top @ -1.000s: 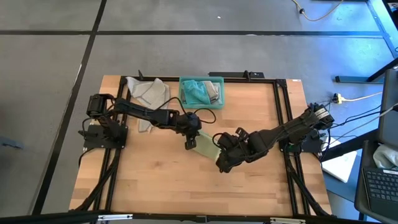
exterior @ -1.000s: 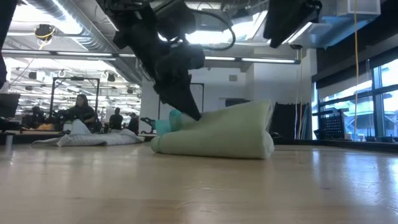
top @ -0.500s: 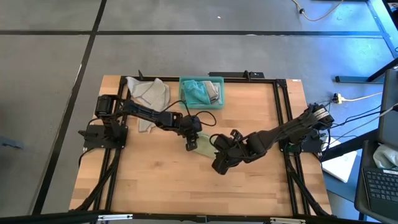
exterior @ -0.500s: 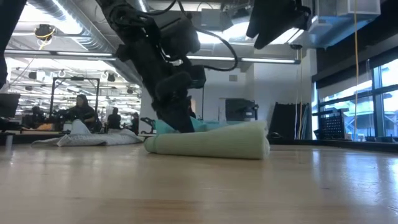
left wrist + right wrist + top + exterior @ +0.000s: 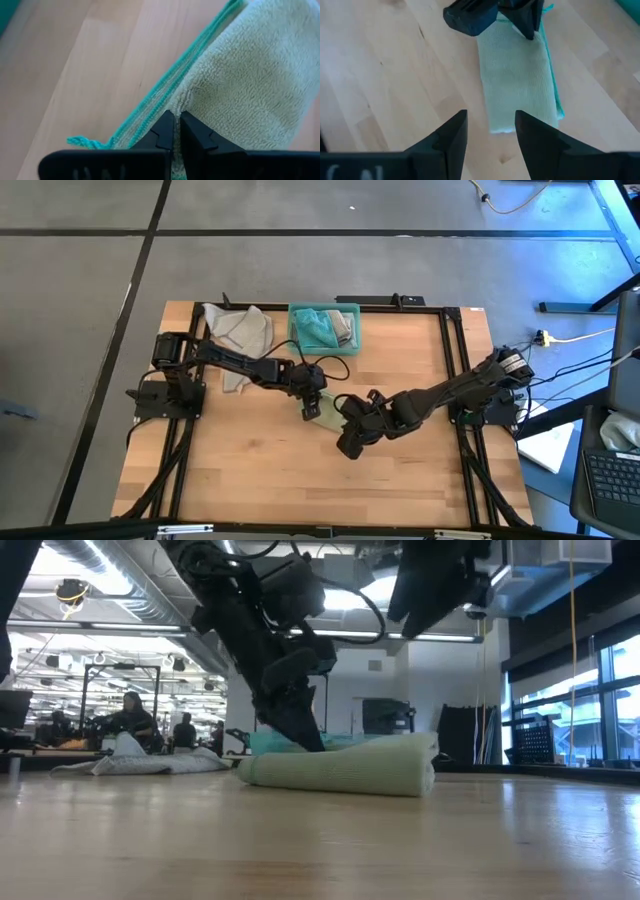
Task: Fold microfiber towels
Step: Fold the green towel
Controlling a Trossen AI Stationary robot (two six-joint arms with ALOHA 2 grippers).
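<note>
Tool tips of your left arm (image 5: 173, 131) are pinched shut at the pale green towel's (image 5: 520, 85) teal-edged rim; a grip isn't clear. Your right tool (image 5: 490, 131) hovers open above this folded towel, mid-bench (image 5: 240, 470). Folding isn't finished; next, close the right tool. Behind, the teal bin (image 5: 347, 310) holds teal and grey towels.

A folded towel (image 5: 325, 416) lies mid-table, in front of the bin (image 5: 352, 315) holding towels (image 5: 318, 328).
</note>
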